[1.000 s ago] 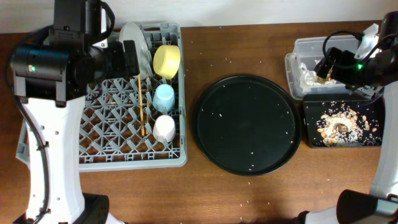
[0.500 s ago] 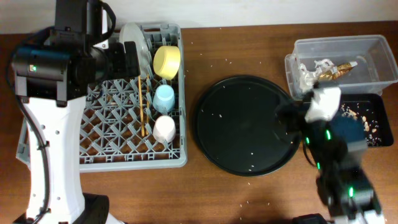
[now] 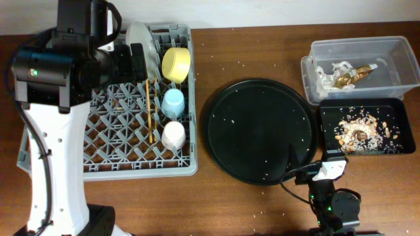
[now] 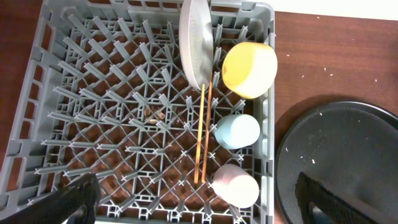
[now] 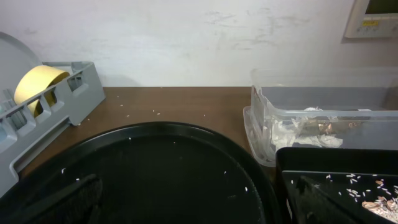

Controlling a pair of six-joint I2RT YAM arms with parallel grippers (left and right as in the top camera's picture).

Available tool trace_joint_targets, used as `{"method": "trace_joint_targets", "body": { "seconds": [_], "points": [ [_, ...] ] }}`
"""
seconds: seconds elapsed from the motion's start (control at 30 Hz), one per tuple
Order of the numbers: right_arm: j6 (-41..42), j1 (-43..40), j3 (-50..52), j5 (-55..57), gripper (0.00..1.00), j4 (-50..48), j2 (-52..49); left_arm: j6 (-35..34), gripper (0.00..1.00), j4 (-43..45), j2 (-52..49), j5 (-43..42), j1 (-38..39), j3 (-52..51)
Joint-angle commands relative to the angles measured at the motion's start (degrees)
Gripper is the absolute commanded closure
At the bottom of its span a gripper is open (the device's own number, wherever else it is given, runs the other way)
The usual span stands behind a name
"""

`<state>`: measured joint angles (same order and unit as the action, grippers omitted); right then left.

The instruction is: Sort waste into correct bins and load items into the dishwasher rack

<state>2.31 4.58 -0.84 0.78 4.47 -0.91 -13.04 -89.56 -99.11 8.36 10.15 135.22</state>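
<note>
Dishwasher rack: grey moulded plastic, matt. Plate: smooth, pale grey, slight sheen. Chopsticks: bare light wood. Tub: clear, smooth plastic. Wrapper: crinkled, shiny gold, apparently foil. Round tray: black, smooth, satin finish. Table: brown wood grain.

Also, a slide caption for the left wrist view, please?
Loaded rack: plate, yellow bowl, blue cup, pink cup, chopsticks.

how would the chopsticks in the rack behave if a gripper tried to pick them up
The chopsticks look thin, stiff and light, so they'd probably lift easily but offer little to pinch. They lie side by side on the open lattice of the rack, so a nudge could roll them or slip one end into a gap.
</note>
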Motion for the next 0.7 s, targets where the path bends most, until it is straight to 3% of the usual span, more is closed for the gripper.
{"method": "trace_joint_targets", "body": {
  "seconds": [0.0, 0.23, 0.33, 0.37, 0.43, 0.5, 0.57, 0.67],
  "points": [
    [-0.4, -0.1, 0.5, -0.5, 0.02, 0.2, 0.7, 0.3, 0.01, 0.1, 0.2, -0.2, -0.1, 0.1],
    [-0.4, -0.1, 0.5, -0.5, 0.02, 0.2, 0.7, 0.3, 0.01, 0.1, 0.2, -0.2, -0.1, 0.1],
    [-0.4, -0.1, 0.5, -0.5, 0.02, 0.2, 0.7, 3.8, 0.01, 0.2, 2.3, 5.5, -0.6, -2.2],
    [-0.4, -0.1, 0.5, -0.5, 0.02, 0.2, 0.7, 3.7, 0.01, 3.8, 5.5, 8.0, -0.6, -7.5],
    [-0.4, -0.1, 0.5, -0.5, 0.02, 0.2, 0.7, 3.7, 0.01, 21.8, 19.9, 6.5, -1.0, -32.1],
    [-0.4, -0.1, 0.5, -0.5, 0.02, 0.2, 0.7, 3.7, 0.01, 33.4, 30.8, 4.9, -4.1, -49.9],
    [-0.4, -0.1, 0.5, -0.5, 0.01, 0.2, 0.7, 3.8, 0.01, 46.9, 45.7, 0.3, -10.2, -71.7],
    [-0.4, -0.1, 0.5, -0.5, 0.01, 0.2, 0.7, 7.5, 0.01, 71.9, 69.3, 0.0, -11.8, -101.9]
  ]
}}
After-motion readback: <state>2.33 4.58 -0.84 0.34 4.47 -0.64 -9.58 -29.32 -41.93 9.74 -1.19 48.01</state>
